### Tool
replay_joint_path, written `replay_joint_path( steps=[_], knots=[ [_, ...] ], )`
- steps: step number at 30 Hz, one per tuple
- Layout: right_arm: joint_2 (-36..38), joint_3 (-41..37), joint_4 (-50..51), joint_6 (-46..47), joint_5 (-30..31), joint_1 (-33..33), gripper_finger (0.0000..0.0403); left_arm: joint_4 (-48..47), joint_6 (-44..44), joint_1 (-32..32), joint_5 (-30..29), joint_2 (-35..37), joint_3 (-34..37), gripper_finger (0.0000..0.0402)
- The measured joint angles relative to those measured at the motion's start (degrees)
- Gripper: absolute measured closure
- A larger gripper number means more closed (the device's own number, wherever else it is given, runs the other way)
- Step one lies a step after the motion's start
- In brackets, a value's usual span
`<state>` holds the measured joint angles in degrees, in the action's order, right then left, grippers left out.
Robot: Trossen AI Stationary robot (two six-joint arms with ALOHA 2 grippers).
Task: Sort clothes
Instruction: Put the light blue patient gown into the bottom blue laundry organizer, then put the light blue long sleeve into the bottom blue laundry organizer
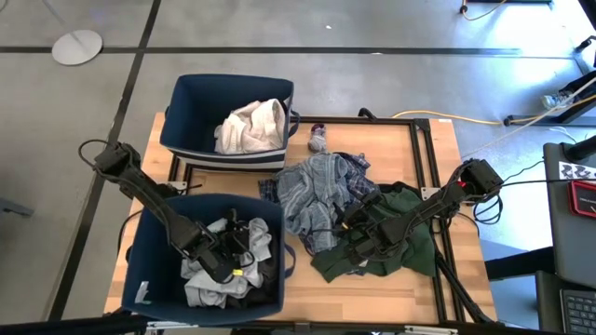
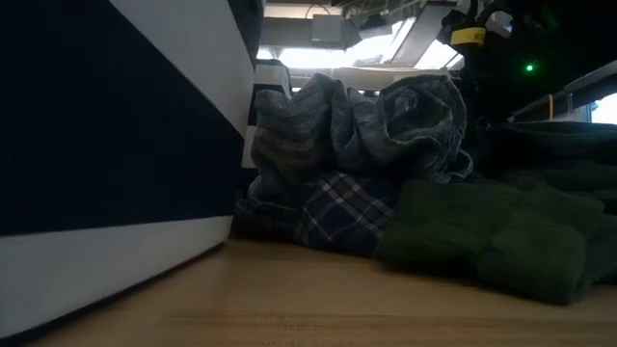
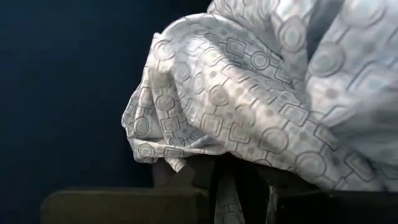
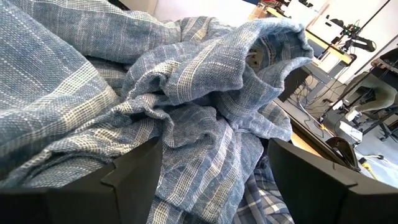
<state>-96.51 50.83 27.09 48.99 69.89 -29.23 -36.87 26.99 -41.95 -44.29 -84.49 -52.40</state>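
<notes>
My left gripper (image 1: 228, 265) is down inside the near-left navy bin (image 1: 140, 270), shut on a pale garment printed with circles and squares (image 3: 249, 93). This garment lies bunched among grey and dark clothes (image 1: 209, 284). In the table's middle is a pile: a grey-blue striped garment (image 1: 317, 186) on top, a blue plaid one (image 2: 328, 217) under it, and a dark green one (image 1: 410, 247) on the right. My right gripper (image 4: 211, 180) is open at the pile, its fingers on either side of a striped fold. A small sock (image 1: 318, 140) lies behind the pile. My left gripper has a narrow fold of the printed garment (image 3: 225, 186) between its two fingers. It comes slanting down into the bin. The rest of the cloth is heaped slack just beyond the fingertips, on the other clothes in the bin. How many layers it has, I cannot tell.
A second navy bin (image 1: 186, 102) at the far left holds a white and cream garment (image 1: 251, 126). A black frame (image 1: 424, 149) runs along the table's far and right sides. Bare wood (image 1: 307, 288) shows at the near edge between bin and pile.
</notes>
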Motion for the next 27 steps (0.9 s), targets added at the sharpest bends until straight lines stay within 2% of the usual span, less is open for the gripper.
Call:
replay_joint_path(
  steps=[13, 18, 22, 27],
  knots=[
    [0.0, 0.0, 0.0, 0.0, 0.0, 0.0, 0.0111, -15.5, -3.8, -1.1, -0.8, 0.0, -18.0, 0.0361],
    [0.0, 0.0, 0.0, 0.0, 0.0, 0.0, 0.0111, -17.1, -4.0, -3.9, -3.9, 2.3, -20.5, 0.0361],
    [0.0, 0.0, 0.0, 0.0, 0.0, 0.0, 0.0111, -20.3, 0.2, -6.8, -8.6, 6.4, -20.5, 0.0361],
    [0.0, 0.0, 0.0, 0.0, -0.8, 0.0, 0.0111, -28.1, 10.0, -11.4, -15.2, 11.4, -20.5, 0.0361]
  ],
)
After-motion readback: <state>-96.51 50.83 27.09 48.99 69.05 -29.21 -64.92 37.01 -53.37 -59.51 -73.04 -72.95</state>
